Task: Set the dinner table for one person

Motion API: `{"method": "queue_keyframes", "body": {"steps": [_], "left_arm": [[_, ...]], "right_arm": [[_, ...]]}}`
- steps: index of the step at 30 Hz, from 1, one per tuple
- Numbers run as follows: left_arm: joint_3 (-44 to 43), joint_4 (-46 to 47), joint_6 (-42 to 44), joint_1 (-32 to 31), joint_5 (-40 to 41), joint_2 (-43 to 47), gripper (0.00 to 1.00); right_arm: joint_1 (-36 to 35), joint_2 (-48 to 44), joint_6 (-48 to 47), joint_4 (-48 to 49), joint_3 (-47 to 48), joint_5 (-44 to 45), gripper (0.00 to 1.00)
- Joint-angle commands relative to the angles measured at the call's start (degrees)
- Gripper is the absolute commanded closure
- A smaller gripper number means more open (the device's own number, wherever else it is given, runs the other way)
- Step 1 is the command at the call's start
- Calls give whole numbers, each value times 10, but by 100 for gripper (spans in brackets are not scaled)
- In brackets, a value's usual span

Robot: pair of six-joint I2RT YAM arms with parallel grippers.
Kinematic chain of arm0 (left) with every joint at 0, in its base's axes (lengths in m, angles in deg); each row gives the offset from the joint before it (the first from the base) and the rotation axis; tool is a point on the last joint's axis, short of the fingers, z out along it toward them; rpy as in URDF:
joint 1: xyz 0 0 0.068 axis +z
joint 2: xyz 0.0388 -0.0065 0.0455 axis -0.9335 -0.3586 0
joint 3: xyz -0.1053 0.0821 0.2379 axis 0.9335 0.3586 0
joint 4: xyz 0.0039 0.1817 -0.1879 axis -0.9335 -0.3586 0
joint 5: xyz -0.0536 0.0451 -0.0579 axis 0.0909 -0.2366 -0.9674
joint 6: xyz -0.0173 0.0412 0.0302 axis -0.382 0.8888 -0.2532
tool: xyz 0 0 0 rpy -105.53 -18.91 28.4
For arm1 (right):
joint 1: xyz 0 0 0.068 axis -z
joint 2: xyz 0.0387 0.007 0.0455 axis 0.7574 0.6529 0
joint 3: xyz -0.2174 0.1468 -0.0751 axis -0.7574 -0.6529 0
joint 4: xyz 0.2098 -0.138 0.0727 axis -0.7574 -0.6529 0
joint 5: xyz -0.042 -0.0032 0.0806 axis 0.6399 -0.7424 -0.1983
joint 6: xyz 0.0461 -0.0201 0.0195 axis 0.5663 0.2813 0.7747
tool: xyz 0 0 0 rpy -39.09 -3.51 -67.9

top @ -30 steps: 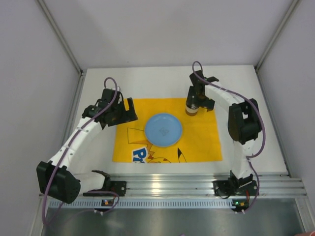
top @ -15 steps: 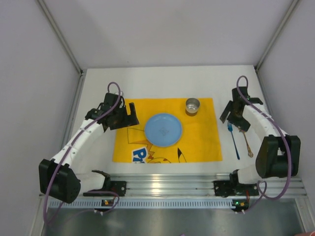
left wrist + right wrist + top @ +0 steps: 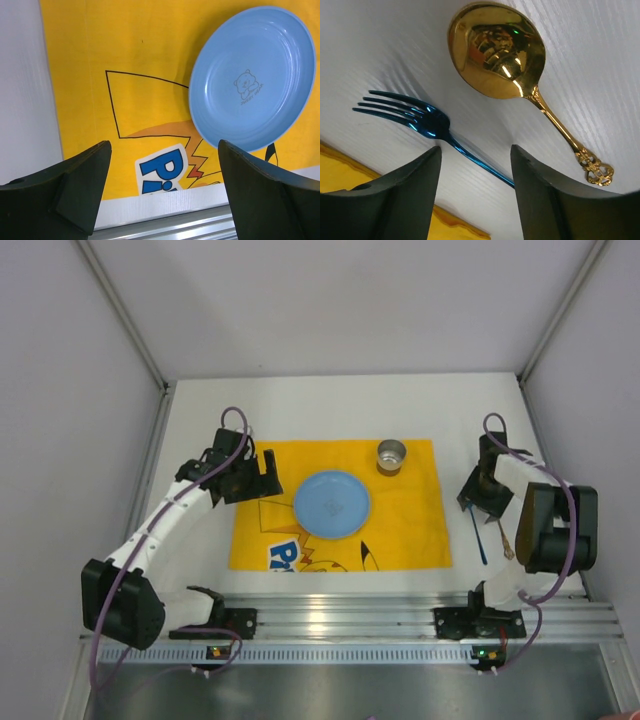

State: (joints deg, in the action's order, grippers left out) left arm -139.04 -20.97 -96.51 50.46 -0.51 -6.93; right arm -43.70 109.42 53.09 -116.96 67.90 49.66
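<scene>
Looking down on the dinner table point(image 3: 330, 405): white and matte, with a ribbed rail along its 6 o'clock edge and a yellow mat point(image 3: 410, 530) laid at its middle. Finding a blue plate point(image 3: 332, 504) flat at the mat's centre, printed with a small bear. Noting a metal cup point(image 3: 391, 456) upright at 1 o'clock from the plate, near the mat's far edge.

Placing the left gripper point(image 3: 262, 472) at 10 o'clock from the plate, above the mat's corner, with fingers spread wide and nothing between them. Seeing mat, the whole plate, tabletop and rail past them in the wrist view.

Placing the right gripper point(image 3: 478, 502) at 3 o'clock from the plate, off the mat, low over bare tabletop. Finding there a blue fork point(image 3: 427, 122) and, at 3 o'clock from it, a gold spoon point(image 3: 495, 55), both lying flat. Seeing the fingers closing, parted on either side of the fork's handle and not clamped on it.
</scene>
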Motion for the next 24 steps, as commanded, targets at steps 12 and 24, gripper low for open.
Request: {"method": "queue_keyframes", "body": {"steps": [12,24], "left_arm": [[-4,15,-22,2,13,-15,10],[-72,132,4,-25,-156,-48,9]], "right_arm": [[5,56,-34,83,-12,-36,100],[-126,-50,-13,-121,256,-13,100]]}}
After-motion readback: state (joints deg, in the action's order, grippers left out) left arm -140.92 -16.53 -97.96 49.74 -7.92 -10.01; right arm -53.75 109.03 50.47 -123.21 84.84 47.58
